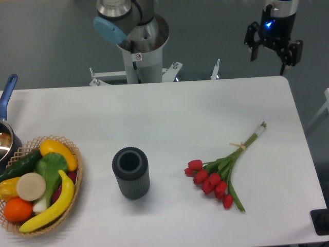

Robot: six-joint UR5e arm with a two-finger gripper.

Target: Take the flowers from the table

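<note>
The flowers are judged light, limp and easily crushed — best taken at the banded stems; the fingers are held open, well above the worktop.

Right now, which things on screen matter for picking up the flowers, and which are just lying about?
For the job: flowers, table, tool, open.
Lying about: dark ribbed vase, basket of fruit and vegetables, pan at the left edge.

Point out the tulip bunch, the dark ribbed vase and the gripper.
tulip bunch (218,177): fixed camera, on the red buds.
dark ribbed vase (131,177): fixed camera, on its side wall.
gripper (267,60): fixed camera, midway between the fingertips.
</note>
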